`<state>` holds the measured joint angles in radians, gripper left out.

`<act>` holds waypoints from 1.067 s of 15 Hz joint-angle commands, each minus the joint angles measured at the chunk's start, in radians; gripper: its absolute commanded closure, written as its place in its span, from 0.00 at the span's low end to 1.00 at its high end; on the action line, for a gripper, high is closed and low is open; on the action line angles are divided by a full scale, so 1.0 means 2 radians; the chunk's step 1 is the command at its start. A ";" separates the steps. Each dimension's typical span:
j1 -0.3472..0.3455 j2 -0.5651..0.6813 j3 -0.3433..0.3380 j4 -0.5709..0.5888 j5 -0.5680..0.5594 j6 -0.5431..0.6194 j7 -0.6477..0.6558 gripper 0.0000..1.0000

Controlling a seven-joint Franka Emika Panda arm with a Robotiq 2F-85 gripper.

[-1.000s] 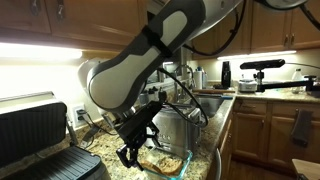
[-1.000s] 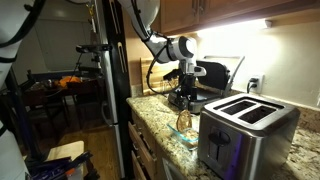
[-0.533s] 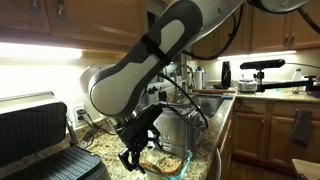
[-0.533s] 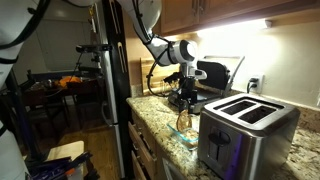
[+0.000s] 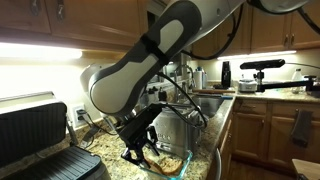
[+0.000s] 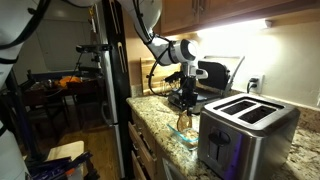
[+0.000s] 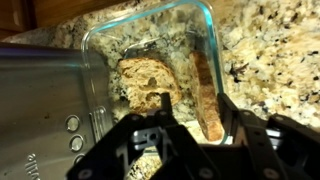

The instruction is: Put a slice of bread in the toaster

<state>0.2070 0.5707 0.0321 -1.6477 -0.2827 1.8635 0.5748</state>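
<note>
Now, in the wrist view, your gripper (image 7: 198, 118) sits low in the picture with its jaws about half open and closing, one dark finger (image 7: 165, 108) over the middle of the glass dish (image 7: 205, 30) and the other out by the dish's right-hand wall. The slice of bread (image 7: 205, 85) stands on its edge between them, running along that wall, and you cannot tell from here whether either finger touches it. A second slice (image 7: 145, 78) lies flat on the dish floor, just beside the first. The toaster (image 7: 40, 95) shows as a brushed steel wall along the left edge of this view, close against the dish. Speckled granite countertop (image 7: 270, 60) runs beyond the dish's far corner.

In an exterior view the toaster (image 6: 245, 125) stands nearest, the dish (image 6: 186, 128) next to it by the counter's front edge, your gripper (image 6: 183, 100) dipping into the dish, and the contact grill (image 6: 213, 73) behind against the wall
</note>
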 commanded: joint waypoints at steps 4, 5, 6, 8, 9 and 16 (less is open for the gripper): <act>0.009 0.000 -0.010 0.005 0.011 -0.011 0.001 0.99; 0.009 -0.003 -0.010 0.003 0.012 -0.009 0.001 1.00; 0.009 -0.006 -0.009 0.001 0.013 -0.007 0.000 1.00; 0.010 -0.021 -0.008 -0.011 0.014 0.000 0.004 0.96; 0.011 -0.032 -0.007 -0.019 0.015 0.006 0.005 0.96; 0.019 -0.114 0.001 -0.063 0.010 0.018 0.014 0.96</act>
<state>0.2325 0.4586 0.0391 -1.6677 -0.2741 1.8704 0.5748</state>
